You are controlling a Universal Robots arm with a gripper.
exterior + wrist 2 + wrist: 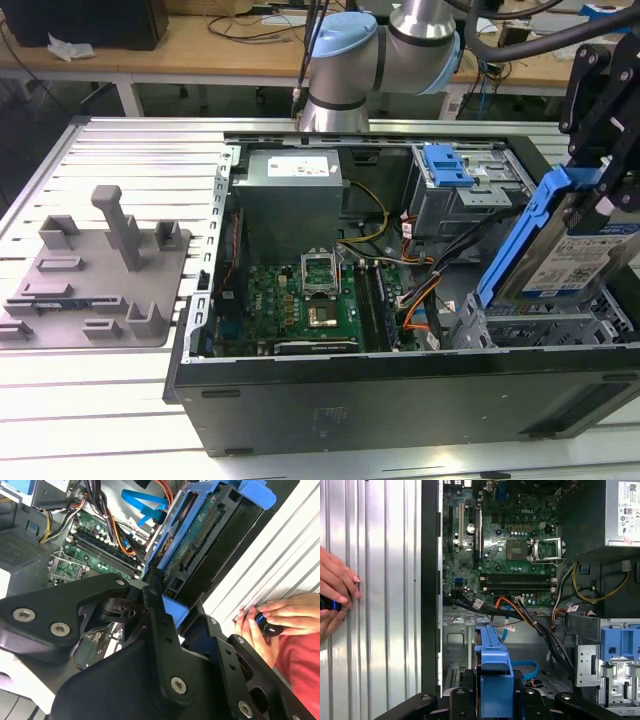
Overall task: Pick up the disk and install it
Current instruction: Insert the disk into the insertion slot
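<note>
The pincer is opening on the disk, which is tilted over the drive cage of an open computer case. A person's hands rest on the desk.

Silver arm, pale-blue joint caps, black cables; black claw with silver screws.

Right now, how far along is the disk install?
Done: pickup. The gripper is opening on the disk, which is tilted over the open computer case. In hand: the disk's lower end is near the metal drive cage at the exterior view's right. Left: the disk is not yet seated in that cage.
</note>
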